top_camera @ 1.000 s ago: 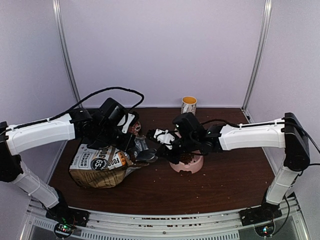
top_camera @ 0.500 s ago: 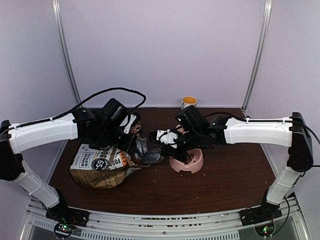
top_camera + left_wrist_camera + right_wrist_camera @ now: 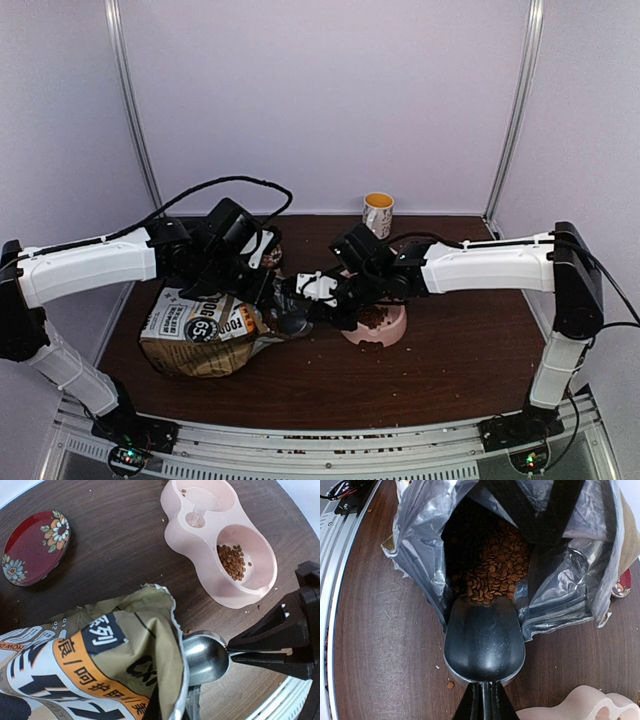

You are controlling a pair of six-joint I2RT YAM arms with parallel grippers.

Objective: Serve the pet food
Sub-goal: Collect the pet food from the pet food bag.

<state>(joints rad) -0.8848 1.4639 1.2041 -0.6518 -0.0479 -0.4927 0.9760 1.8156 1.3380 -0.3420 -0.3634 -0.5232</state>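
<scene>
I'd swung my right hand (image 3: pixel 484 702), clamped on the scoop (image 3: pixel 484 640), from bowl (image 3: pixel 175 525) back to bag (image 3: pixel 100 655) for another load; left hand (image 3: pixel 262 288) pinched its mouth.

A dark red saucer (image 3: pixel 36 547), painted with white and orange flowers, is seen lying flat on the dark wood-grain bench (image 3: pixel 115 545). A yellow and white cup (image 3: pixel 378 212) is set upright at the bench's far edge, close to the pale back wall (image 3: pixel 320 90). Two metal posts (image 3: pixel 131 110) are fixed at the wall's corners.
</scene>
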